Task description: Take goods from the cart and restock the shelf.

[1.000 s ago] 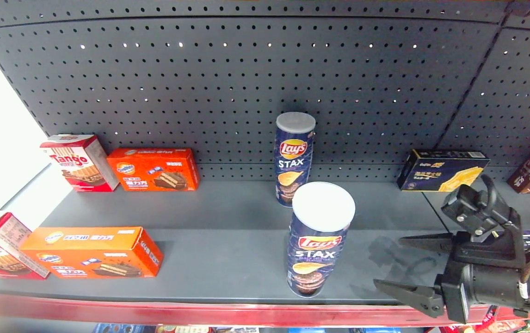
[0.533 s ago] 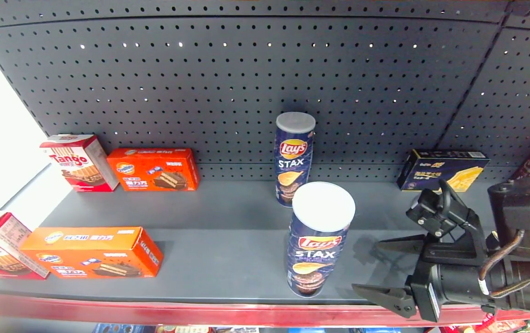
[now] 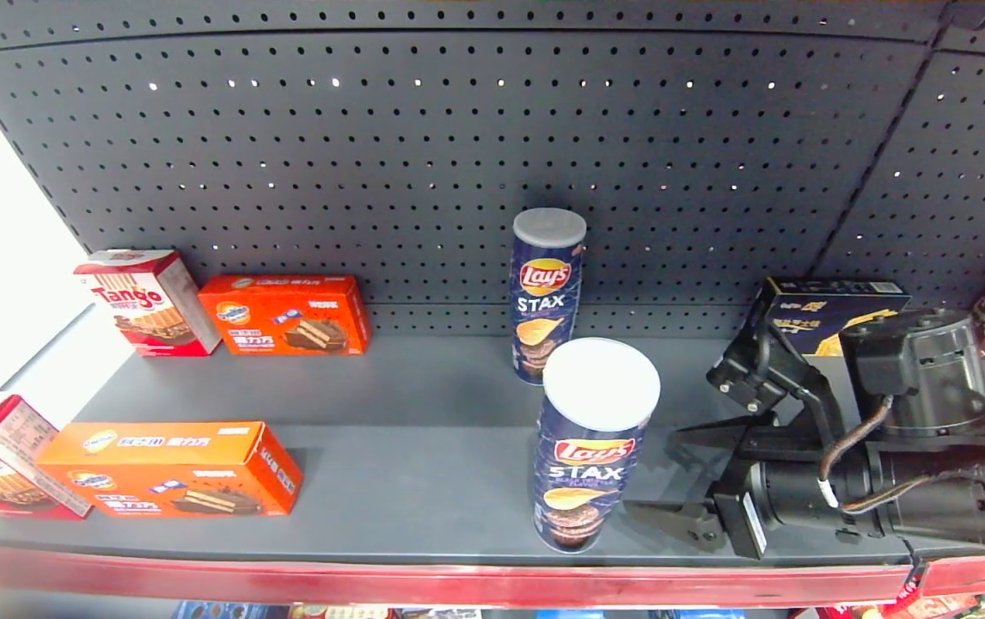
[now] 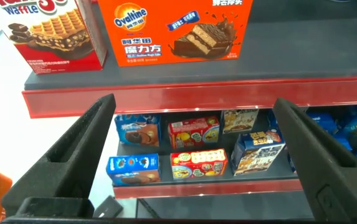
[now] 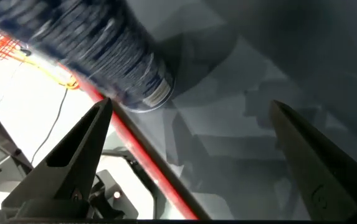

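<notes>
Right claw [image 3: 651,473] spread wide just right of front can [image 3: 591,447], probably to span its body. Left claw [image 4: 194,106] spread too

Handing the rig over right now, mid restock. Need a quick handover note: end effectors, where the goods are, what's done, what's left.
Left end effector: open, empty, low in front of the shelf's red front edge.
Right end effector: open, empty, at shelf level, close to the right of the front chip can, not gripping it.
Goods: the front chip can is upright near the shelf's front edge. The back chip can is upright behind it, by the pegboard.
Done: both cans stand on the shelf.
Left: probably more trips to the cart. How much stock remains there is unknown.
</notes>
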